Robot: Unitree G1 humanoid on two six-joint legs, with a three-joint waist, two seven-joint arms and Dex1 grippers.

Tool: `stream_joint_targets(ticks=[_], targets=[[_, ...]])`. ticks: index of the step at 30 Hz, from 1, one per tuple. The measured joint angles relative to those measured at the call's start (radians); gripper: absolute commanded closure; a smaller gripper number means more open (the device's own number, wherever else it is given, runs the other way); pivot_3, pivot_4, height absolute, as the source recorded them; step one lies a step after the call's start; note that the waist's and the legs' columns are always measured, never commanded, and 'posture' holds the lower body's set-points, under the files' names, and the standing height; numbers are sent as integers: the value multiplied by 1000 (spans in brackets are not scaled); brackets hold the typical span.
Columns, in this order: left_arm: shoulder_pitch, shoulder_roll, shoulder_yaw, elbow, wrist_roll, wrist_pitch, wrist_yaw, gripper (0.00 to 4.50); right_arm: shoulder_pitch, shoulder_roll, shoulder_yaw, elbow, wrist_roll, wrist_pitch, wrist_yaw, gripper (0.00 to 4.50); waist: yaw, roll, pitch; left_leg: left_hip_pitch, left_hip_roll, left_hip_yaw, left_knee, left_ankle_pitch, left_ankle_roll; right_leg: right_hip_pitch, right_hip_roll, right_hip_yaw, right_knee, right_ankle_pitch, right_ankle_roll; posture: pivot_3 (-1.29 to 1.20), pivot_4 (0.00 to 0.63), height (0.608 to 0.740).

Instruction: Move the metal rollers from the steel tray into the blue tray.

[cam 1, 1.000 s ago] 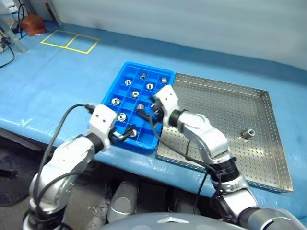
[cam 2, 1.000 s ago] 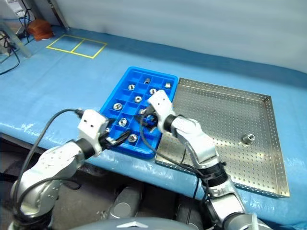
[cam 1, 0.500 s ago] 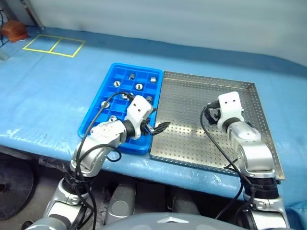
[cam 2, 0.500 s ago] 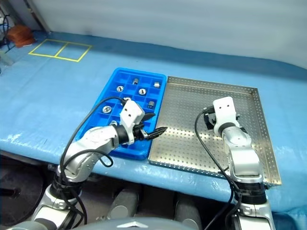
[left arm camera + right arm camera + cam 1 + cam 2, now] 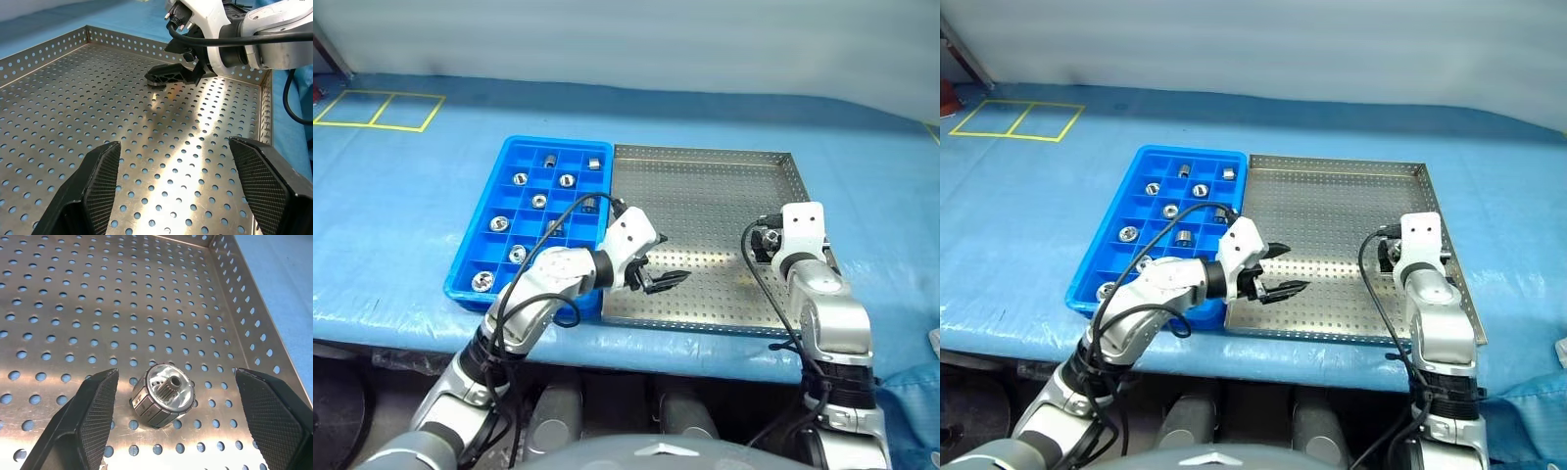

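right gripper [image 5: 168,421] fingers spread, straddling the last metal roller [image 5: 163,395] lying in the steel tray [image 5: 705,196] near its right rim | left gripper [image 5: 183,191] fingers spread, empty over tray's near-left | step: lower squarely, close across the barrel | room: rim close alongside; open path left to blue tray [image 5: 475,264] on desk

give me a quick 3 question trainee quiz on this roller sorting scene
1. True or false: the right claw is shut on the roller.
2. Which tray does that roller lie in: A the steel tray, B the blue tray?
3. Fill in: the left claw hovers open over the ___ tray.

Key: 1 false, its fingers stand open on either side of the roller; 2 A; 3 steel.
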Motion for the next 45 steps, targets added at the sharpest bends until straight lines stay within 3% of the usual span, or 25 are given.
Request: stream_joint_targets(ticks=[7, 15, 16, 19, 38, 45], targets=[[0, 3, -2, 0, 7, 0, -5, 605, -23, 6, -10, 96, 13, -38, -7, 497, 0, 0, 0, 0, 0, 0, 1, 0, 0, 0, 0, 0, 0, 0, 0, 205, 150, 740], [8, 8, 1, 0, 27, 0, 3, 605, -39, 5, -14, 116, 33, -52, -5, 2982, 3, 1, 0, 0, 0, 0, 1, 0, 0, 0, 0, 1, 0, 0, 0, 226, 150, 740], [10, 8, 2, 0, 28, 0, 3, 605, -41, 5, -13, 115, 33, -53, -2, 2982, 3, 1, -1, 0, 0, 0, 1, 0, 0, 0, 0, 1, 0, 0, 0, 226, 150, 740], [16, 11, 2, 0, 31, 1, 5, 605, -43, 5, -10, 114, 36, -54, 1, 3611, 3, 1, -1, 1, 0, 0, 1, 0, 0, 1, 0, 1, 0, 0, 1, 226, 150, 740], [41, 24, 19, -3, 31, 5, 24, 605, -46, 25, -4, 93, 56, -46, 11, 3624, 3, 2, -1, 1, 0, 0, 1, 0, 1, 1, 0, 1, 1, 0, 1, 235, 150, 740], [129, 66, 118, -86, 24, 34, 64, 605, -40, 26, 76, -149, 216, 47, 193, 3624, -1, 3, -1, 1, 1, -1, -1, 0, 1, 0, 1, 1, 2, 0, 0, 237, 150, 740]])
